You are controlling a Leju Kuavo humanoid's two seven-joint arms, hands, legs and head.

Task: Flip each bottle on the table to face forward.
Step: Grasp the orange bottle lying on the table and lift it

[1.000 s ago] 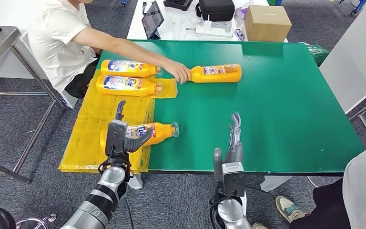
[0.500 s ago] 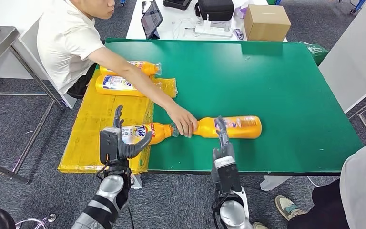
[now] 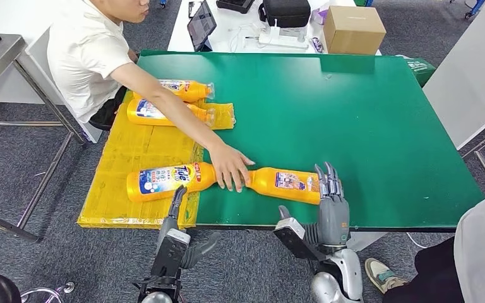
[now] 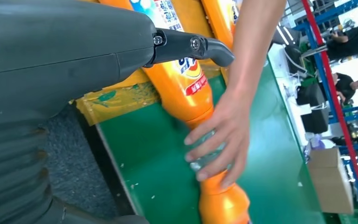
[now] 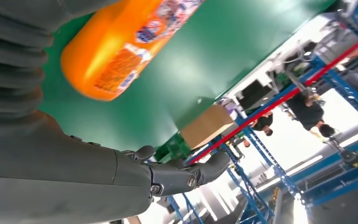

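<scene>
Both hands dropped back | person's hand (image 3: 230,165) btwn bottle necks, blocking

We observe the right hand (image 5: 74,172), fingers extended, holding nothing; an orange bottle (image 5: 116,51) lies on the green table (image 5: 205,60); a cardboard box (image 5: 207,125) sits beyond.

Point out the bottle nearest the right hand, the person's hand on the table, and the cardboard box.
Bottle near the right hand (image 3: 287,184), head view, on its label.
Person's hand (image 3: 229,165), head view, on the back of the hand.
Cardboard box (image 3: 352,30), head view, on its front face.
</scene>
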